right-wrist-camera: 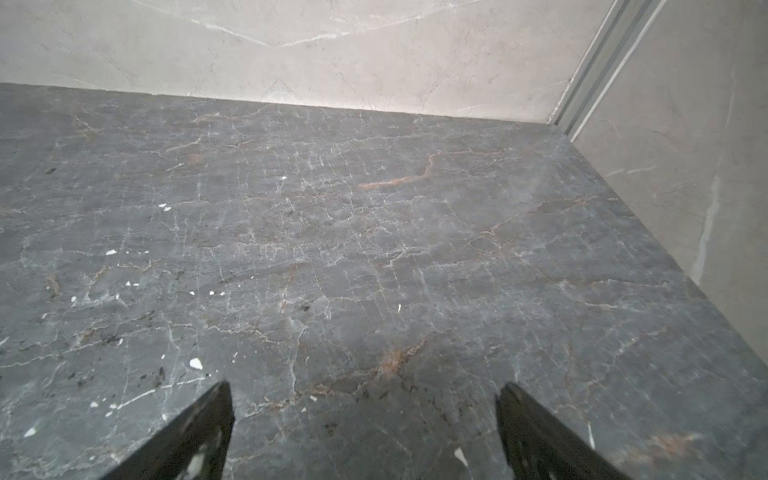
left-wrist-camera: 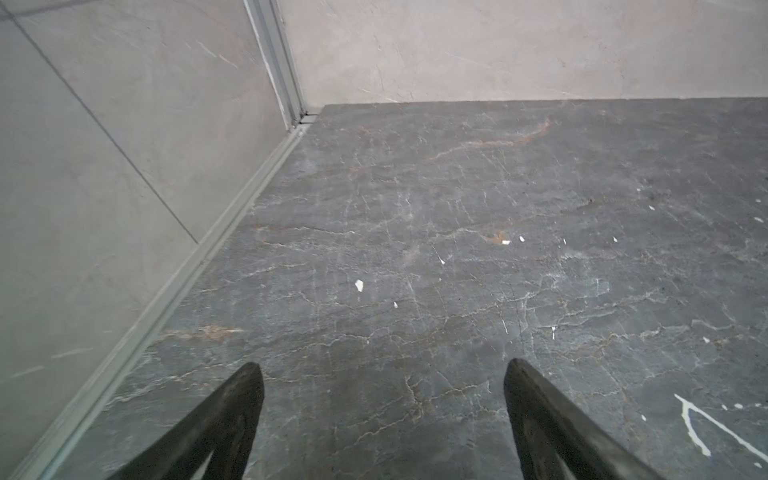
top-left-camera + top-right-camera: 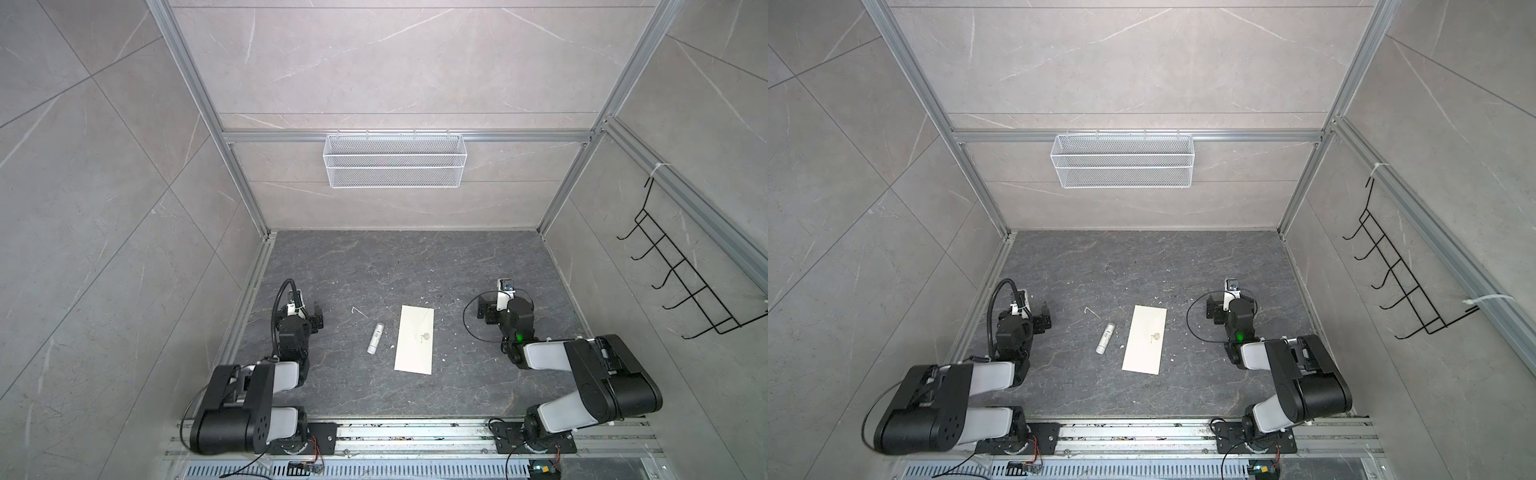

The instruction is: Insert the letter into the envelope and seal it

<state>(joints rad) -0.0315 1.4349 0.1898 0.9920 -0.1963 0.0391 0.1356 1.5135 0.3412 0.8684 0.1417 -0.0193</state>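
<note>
The work surface [image 3: 415, 266] is a dark grey slab veined like marble, with thin pale and rust-coloured cracks running through it and small white flecks scattered over it. Pale grey tiled walls [image 3: 104, 208] close it in on three sides, joined by aluminium frame rails [image 3: 232, 174]. A white wire-mesh basket [image 3: 395, 166] hangs from the rail on the back wall, and a black wire hook rack [image 3: 681, 282] hangs on the right-hand wall.

The envelope [image 3: 414, 340] lies flat on the surface between the two arms, near the middle in both top views, its long side running away from the robot's base with a slight tilt. It is cream-white and long, with a small dark emblem on its upper face and faint diagonal lines near its far end. Whether the flap is stuck down cannot be told. A small white tube [image 3: 375, 338] lies on the left of it, near but apart.

The left gripper [image 2: 382, 363] hangs over bare slab by the left wall, jaws spread wide and holding nothing. The right gripper [image 1: 365, 385] is likewise wide apart and empty, over bare slab on the right.
</note>
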